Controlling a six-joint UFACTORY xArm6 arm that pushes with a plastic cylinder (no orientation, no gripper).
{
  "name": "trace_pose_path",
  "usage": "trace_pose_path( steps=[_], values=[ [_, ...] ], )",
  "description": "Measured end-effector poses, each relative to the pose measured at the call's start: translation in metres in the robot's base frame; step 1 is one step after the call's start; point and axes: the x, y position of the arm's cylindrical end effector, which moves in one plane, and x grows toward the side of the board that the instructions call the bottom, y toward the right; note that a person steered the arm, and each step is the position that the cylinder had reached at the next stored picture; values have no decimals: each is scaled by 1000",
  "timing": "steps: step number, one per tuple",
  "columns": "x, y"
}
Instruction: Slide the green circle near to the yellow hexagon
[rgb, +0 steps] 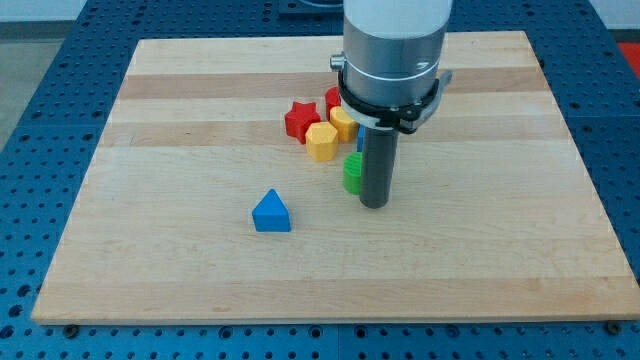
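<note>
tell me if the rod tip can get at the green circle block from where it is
Probably yes: my tip already sits right beside the green circle block, on its right in the view, with nothing between them; the yellow hexagon block lies just up-left.

My tip (374, 203) rests on the tabletop (180, 270), touching the green block (352, 173) on its right. Just above-left sits the yellow hexagon (321, 142), the red star (299, 120) beyond. The blue triangle (271, 213) lies apart, lower left.
</note>
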Motion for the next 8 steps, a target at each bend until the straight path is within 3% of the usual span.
trace_pose_path(
  steps=[8],
  values=[
    [-30, 11]
  ],
)
